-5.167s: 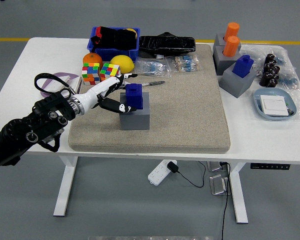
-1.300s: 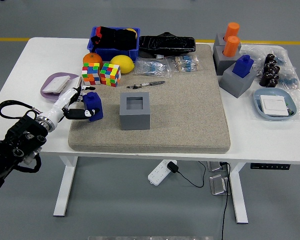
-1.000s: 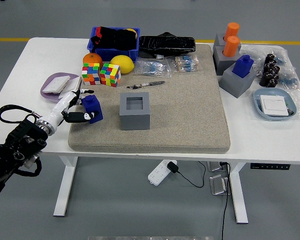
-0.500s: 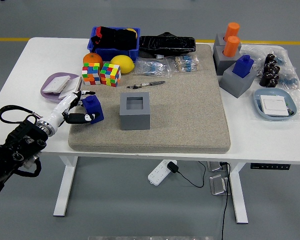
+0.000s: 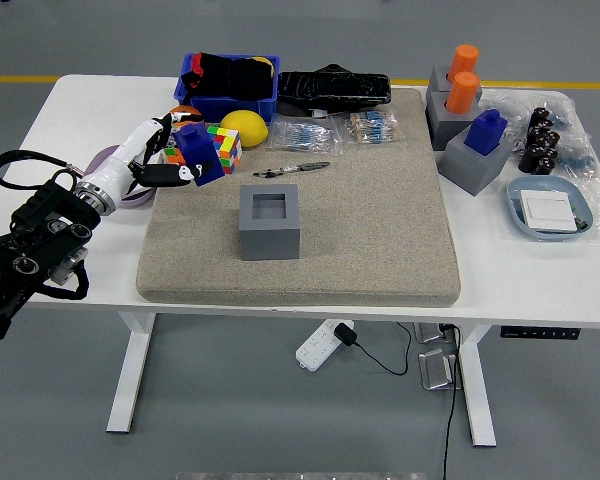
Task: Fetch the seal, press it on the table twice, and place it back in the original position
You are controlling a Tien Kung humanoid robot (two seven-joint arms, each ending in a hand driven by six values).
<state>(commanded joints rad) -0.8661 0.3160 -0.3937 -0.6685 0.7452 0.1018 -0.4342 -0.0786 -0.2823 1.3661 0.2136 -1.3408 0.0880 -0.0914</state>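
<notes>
My left hand point(image 5: 168, 155) is shut on the blue seal point(image 5: 199, 154) and holds it in the air, tilted, above the left end of the grey mat point(image 5: 380, 220), in front of the colour cubes. The grey holder block point(image 5: 270, 221) stands on the mat with its square socket showing and nothing in it. The black left arm point(image 5: 30, 255) comes in from the lower left. My right arm is out of the picture.
Colour cubes point(image 5: 223, 143), a lemon point(image 5: 245, 126), an orange and a blue bin point(image 5: 228, 87) sit behind the hand. A pen point(image 5: 293, 169) lies behind the block. A purple dish point(image 5: 108, 165) is at the left; more seals in holders point(image 5: 477, 150) and a tray point(image 5: 550, 208) at the right.
The left hand took the blue seal out of the grey block, set it down at the mat's left end, and has now lifted it up and back, tilted.
</notes>
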